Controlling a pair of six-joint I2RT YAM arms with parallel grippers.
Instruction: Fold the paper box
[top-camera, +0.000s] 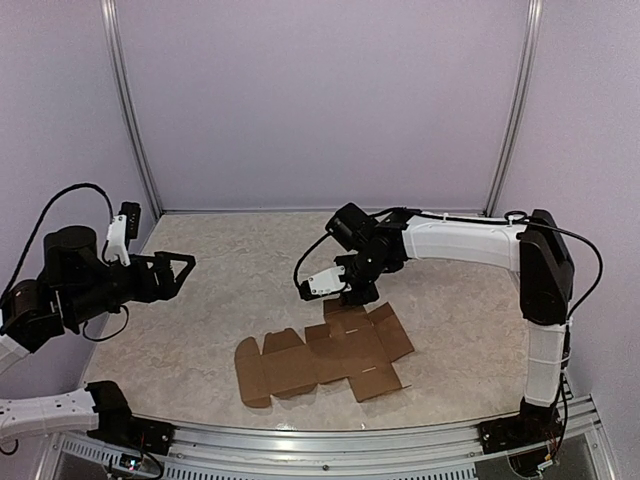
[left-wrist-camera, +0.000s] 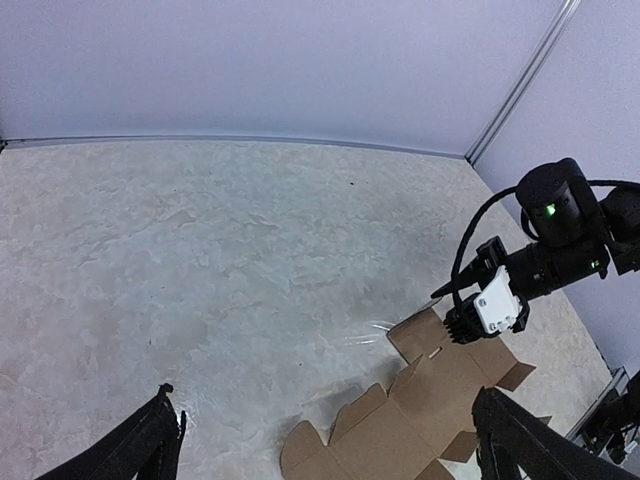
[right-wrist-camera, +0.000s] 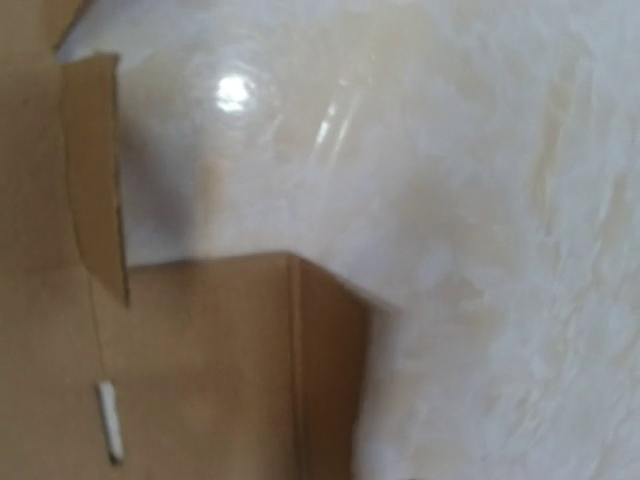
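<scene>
Right fingers (left-wrist-camera: 462, 322) at far flap of flat brown cardboard cut-out box (top-camera: 320, 365), gap cannot be told; left fingers (left-wrist-camera: 140, 448) wide, empty; best to pinch flap squarely, hinge along crease.

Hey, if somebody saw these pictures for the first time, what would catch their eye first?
The unfolded brown paper box lying on the marbled table near its front edge stands out first. The right arm's fingers are poised at its far flap, while the left arm's fingers are spread wide open off to the left, well clear of it.
</scene>
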